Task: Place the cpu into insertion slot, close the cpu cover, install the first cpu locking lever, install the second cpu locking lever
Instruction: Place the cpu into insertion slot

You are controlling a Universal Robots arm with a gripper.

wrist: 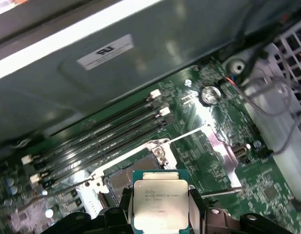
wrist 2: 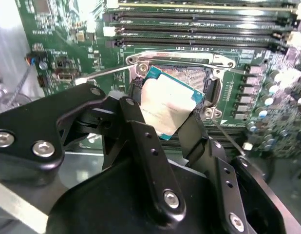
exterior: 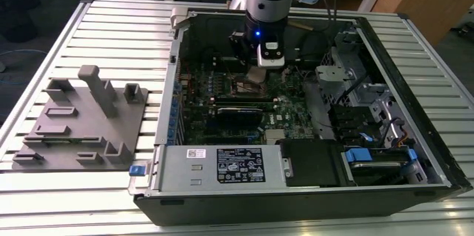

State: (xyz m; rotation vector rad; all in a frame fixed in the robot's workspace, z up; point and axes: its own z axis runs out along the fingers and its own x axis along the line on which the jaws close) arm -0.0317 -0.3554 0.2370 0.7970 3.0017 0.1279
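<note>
My gripper (exterior: 256,74) hangs inside the open computer case, shut on the cpu (wrist: 159,204), a flat square chip with a silvery-tan top. Black fingers (wrist: 197,207) press on two opposite edges of the chip. The cpu (wrist 2: 167,105) is tilted and sits just above the insertion slot (wrist 2: 187,73), a square socket with a dark centre and metal rim on the green board. In the first wrist view the slot (wrist: 122,179) lies partly under the chip. The cpu cover (wrist: 221,151) stands swung open beside the slot. A thin wire lever (wrist 2: 106,73) sticks out from the slot's corner.
Long black memory slots (wrist: 102,141) run beside the socket. A black card (exterior: 238,115) sits closer to the power supply (exterior: 222,166) with its white label. Drive cages and cables (exterior: 363,108) fill the exterior view's right. A grey fixture (exterior: 81,119) rests on the slatted table.
</note>
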